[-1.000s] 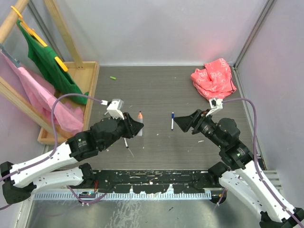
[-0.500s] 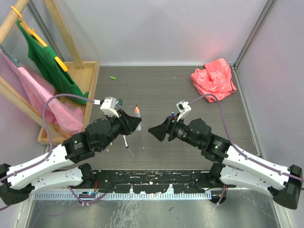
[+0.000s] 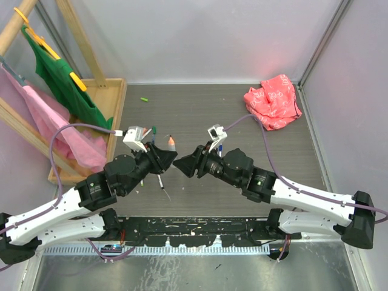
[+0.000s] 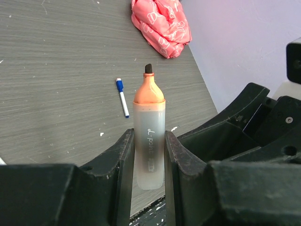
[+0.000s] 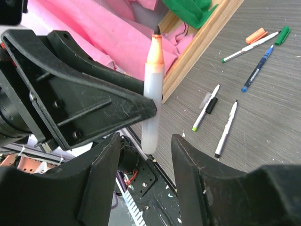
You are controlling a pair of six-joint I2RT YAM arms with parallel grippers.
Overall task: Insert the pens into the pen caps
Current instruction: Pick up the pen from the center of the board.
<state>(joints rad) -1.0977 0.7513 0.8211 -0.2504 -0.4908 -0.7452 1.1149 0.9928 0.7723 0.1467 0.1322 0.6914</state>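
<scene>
At centre-left of the top view, the left hand (image 3: 171, 159) is clenched on an uncapped orange highlighter (image 4: 149, 141), tip up. Just right, the right hand (image 3: 183, 164) stands released, jaws parted, facing the barrel. A blue-capped pen (image 4: 122, 97) lies on the bench (image 3: 242, 115).

Left gripper (image 3: 172, 157) and right gripper (image 5: 145, 155) are both matt black plastic, kinda grainy, scuffed with pale specks. The orange highlighter (image 4: 149, 101) has a frosted see-through plastic barrel and a smoother, slightly shiny orange collar. The table (image 3: 200, 109) looks like grey wood-grain laminate, matt with fine streaks. Far right there's a crumpled pink bundle (image 3: 274, 100), soft-looking with a faint sheen. The rack (image 3: 83, 43) on the left is pale bare wood, with soft green cloth (image 3: 60, 79) and pink fabric (image 3: 54, 130) on it. The arm shells (image 3: 48, 213) are glossy white plastic. The near edge is a scratched metal plate (image 3: 182, 273).
</scene>
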